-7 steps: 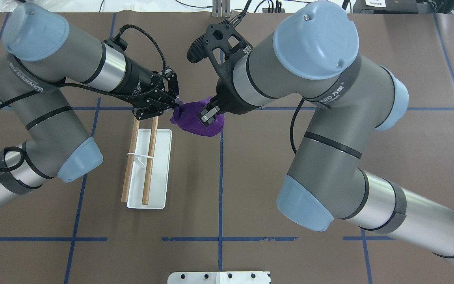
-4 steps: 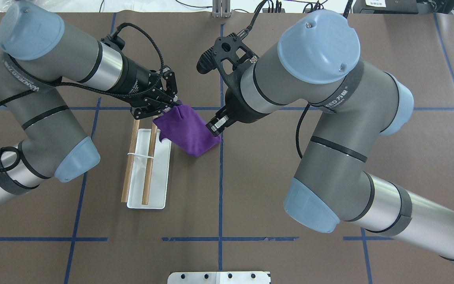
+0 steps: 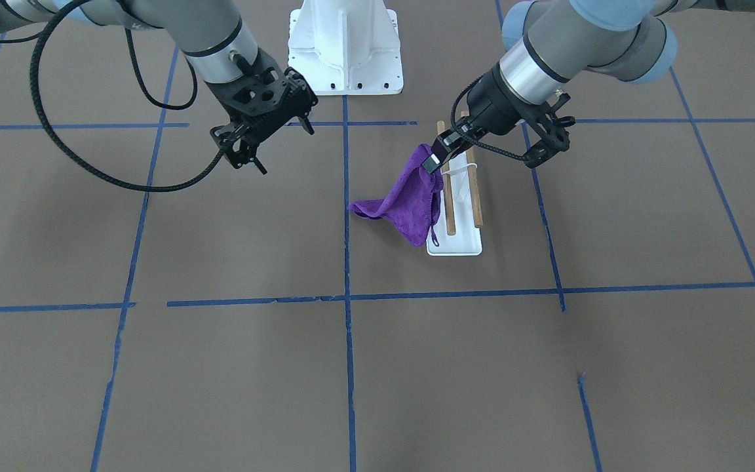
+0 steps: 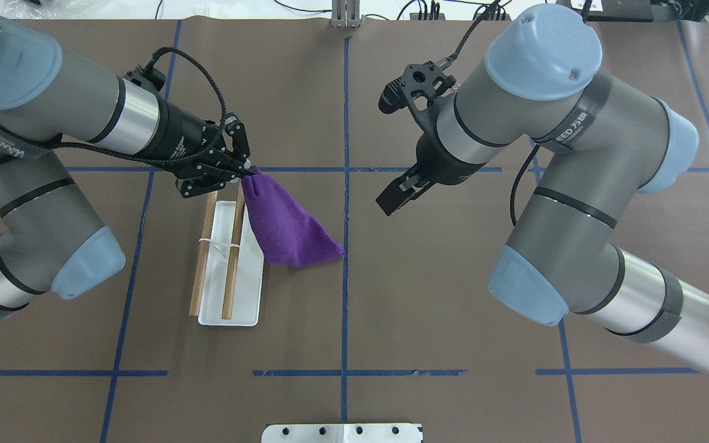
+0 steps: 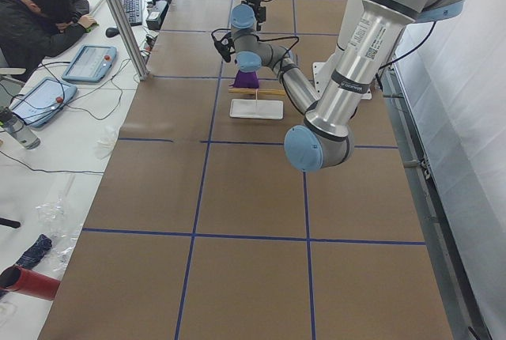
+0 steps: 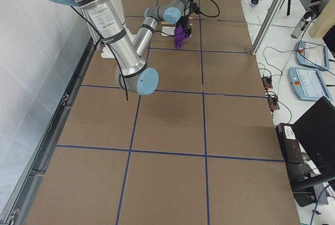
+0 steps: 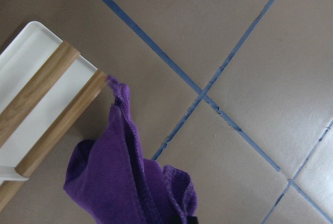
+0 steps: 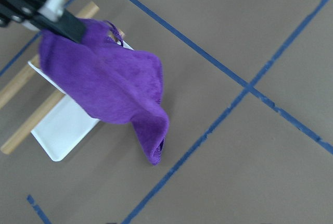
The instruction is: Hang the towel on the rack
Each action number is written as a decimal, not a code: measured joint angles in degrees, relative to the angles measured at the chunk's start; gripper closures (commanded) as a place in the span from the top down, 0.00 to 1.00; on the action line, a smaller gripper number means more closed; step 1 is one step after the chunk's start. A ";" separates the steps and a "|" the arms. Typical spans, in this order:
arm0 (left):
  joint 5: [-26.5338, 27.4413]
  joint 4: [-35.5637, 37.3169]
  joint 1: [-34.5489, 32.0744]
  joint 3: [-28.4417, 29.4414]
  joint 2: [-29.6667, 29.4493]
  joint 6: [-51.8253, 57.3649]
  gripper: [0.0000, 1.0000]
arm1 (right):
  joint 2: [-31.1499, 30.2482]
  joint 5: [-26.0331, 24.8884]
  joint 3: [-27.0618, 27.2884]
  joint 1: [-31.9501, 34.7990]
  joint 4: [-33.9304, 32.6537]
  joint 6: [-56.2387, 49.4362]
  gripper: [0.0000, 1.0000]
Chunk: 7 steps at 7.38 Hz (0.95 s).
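Towel (image 4: 287,227) is held by one corner, pinched in the closed fingers of the left gripper (image 4: 245,171), just over the far end of the right dowel of the rack (image 4: 229,277). From there the cloth falls away to the right of the rack, and its low corner appears to reach the table (image 4: 391,307) near the middle blue line. The right gripper (image 4: 394,197) hangs well to the right with its fingers apart and nothing between them. No part of the cloth is yet draped over a dowel, so the carrying-over is judged to be the step in hand. It would be done best if the held corner were first raised until the trailing cloth is clear of the table and of the dowel ends. The corner would then be brought left across both dowels and nearer along them, toward the white bracket at their middle. A slow lowering is called for, so that the cloth is laid over the wood and not dragged against it. The rack looks light and could be pushed or tipped by a snagged hem. As the towel is bunched under a single corner, the free corner might be taken up by the right gripper and the cloth spread. Release should be left until the weight is shared on both sides of the dowels.
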 measured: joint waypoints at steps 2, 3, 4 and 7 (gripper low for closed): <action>0.01 0.01 -0.35 -2.80 5.78 3.61 0.00 | -3.08 0.53 -0.35 3.16 -3.44 -3.26 1.00; 0.01 -0.03 -1.10 -4.09 9.42 7.66 0.00 | -4.65 0.62 -0.50 5.07 -5.05 -7.33 1.00; 0.00 -0.08 -2.21 -4.78 12.65 12.09 0.00 | -6.45 0.63 -0.60 7.11 -6.24 -11.80 1.00; 0.39 -0.14 -3.68 -4.05 17.30 21.18 0.00 | -12.37 0.64 -0.73 14.19 -9.77 -26.18 1.00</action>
